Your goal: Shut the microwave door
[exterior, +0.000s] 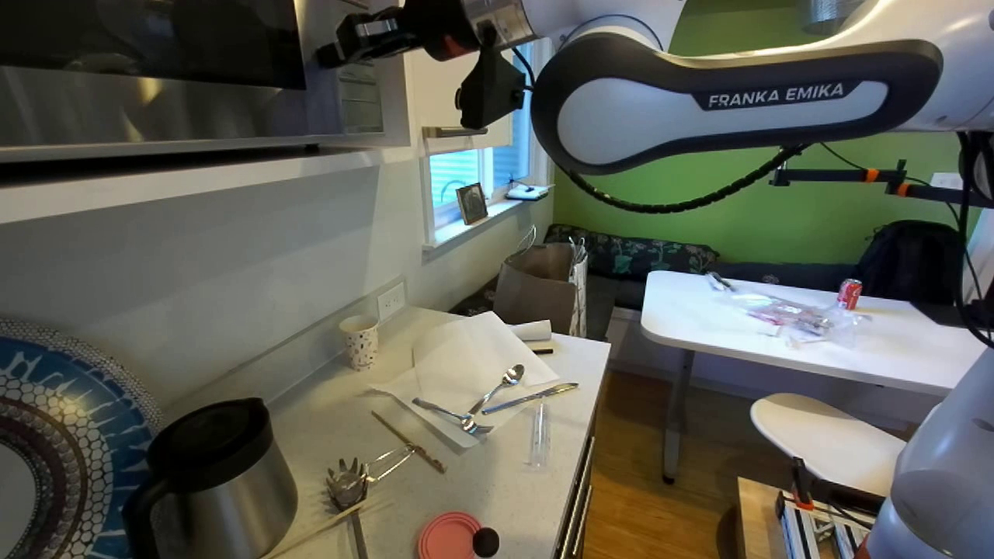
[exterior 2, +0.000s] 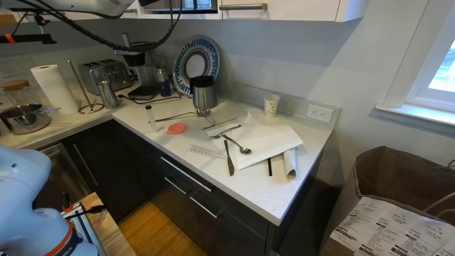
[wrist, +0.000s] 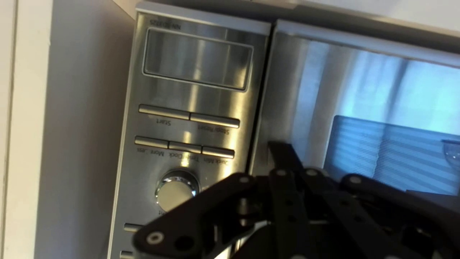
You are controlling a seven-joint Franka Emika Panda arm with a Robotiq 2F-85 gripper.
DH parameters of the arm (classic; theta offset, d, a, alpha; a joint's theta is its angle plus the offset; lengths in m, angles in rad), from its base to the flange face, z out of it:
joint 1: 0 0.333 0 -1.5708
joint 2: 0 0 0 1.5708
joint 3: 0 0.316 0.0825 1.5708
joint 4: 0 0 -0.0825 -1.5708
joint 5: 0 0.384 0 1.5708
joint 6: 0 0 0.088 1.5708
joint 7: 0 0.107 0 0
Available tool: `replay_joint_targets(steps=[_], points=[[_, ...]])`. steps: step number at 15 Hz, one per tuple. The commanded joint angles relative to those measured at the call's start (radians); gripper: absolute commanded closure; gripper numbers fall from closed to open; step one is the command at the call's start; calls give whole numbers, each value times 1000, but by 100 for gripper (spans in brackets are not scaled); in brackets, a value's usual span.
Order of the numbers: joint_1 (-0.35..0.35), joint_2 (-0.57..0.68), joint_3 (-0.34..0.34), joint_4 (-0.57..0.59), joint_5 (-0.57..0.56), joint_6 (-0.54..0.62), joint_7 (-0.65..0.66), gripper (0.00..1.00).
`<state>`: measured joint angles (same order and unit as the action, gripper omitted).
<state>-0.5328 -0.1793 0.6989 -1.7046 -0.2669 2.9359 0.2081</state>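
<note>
Wrist view: the microwave door (wrist: 352, 97) fills your 2 to 3 o'clock, reflective glass in a steel frame (wrist: 278, 108). The button panel (wrist: 190, 99) stands at 9 o'clock, its round knob (wrist: 176, 192) at 7. A narrow dark seam (wrist: 259, 104) runs between door and panel; whether the door is latched, you cannot tell. Your gripper (wrist: 282, 147) reaches in from 5 o'clock, closed, its fingers meeting in one slim tip in front of the steel frame, just beside the seam. Contact: you cannot confirm it. In an exterior view you have the microwave (exterior: 178, 97) at 10 o'clock, above the counter (exterior: 481, 489), with the gripper at 11, at its front. On the counter you log a steel jug (exterior: 241, 493) and a speckled cup (exterior: 359, 343), both at 8 o'clock.
</note>
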Motion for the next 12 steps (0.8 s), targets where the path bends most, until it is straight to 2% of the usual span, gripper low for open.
replay_joint_targets(steps=[1,5,6,12], points=[[-20,70,32,82,-43,-28,5,100],[-31,74,42,100,-50,-55,19,100],[-10,9,15,29,-8,-47,4,99],[-17,48,23,70,-18,-50,4,99]])
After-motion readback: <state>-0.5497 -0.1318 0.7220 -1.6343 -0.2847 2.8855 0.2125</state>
